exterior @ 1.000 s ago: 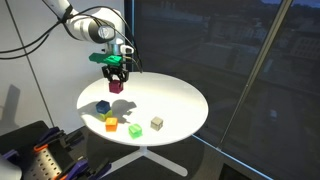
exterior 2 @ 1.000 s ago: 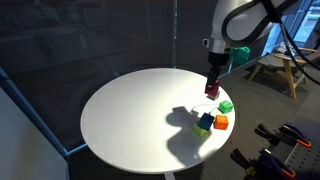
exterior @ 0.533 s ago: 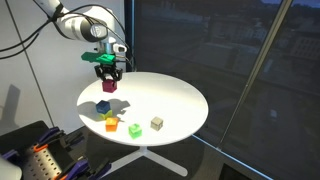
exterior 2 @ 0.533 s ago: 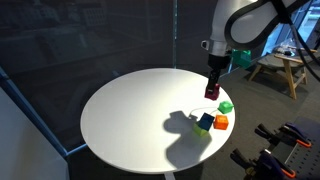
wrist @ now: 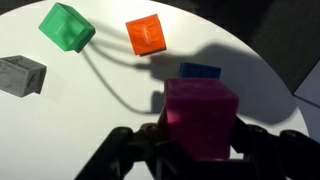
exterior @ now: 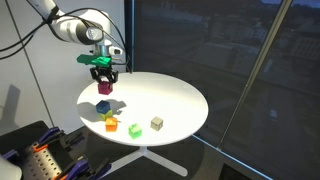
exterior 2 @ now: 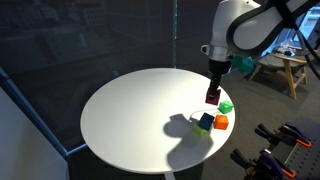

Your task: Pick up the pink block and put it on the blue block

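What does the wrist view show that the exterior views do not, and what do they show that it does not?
Only the wrist view: the tool shut on the pink block from both sides, seen close up, with the blue block just beyond it in the picture.
Only the exterior views: the arm, the whole round table, and the pink block hanging in the air above the table, near the blue block.
Shared: pink block, blue block, orange block, green block.

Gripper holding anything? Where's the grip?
Yes: the gripper is shut on the pink block, pinching it by two opposite side faces.
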Tool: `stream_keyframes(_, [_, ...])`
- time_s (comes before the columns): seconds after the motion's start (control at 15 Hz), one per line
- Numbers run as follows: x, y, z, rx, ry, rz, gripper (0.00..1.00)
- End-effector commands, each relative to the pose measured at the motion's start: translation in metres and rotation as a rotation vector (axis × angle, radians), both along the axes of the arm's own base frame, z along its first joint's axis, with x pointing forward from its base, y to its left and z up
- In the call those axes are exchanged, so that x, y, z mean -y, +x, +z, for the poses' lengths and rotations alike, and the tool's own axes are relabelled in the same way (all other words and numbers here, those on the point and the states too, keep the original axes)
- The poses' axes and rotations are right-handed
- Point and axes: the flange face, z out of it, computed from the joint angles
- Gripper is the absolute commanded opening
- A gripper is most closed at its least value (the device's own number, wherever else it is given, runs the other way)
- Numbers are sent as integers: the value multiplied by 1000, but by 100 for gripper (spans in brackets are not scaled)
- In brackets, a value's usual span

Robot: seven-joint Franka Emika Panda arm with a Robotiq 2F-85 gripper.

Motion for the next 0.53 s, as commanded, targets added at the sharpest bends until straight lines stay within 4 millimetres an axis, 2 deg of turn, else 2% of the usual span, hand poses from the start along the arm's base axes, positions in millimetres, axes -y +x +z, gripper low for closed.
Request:
stream_keyframes(0.0, [-1, -11, 3, 19, 17, 24, 28])
stream_keyframes(0.47, [-11, -15, -3, 59, 21, 51, 28])
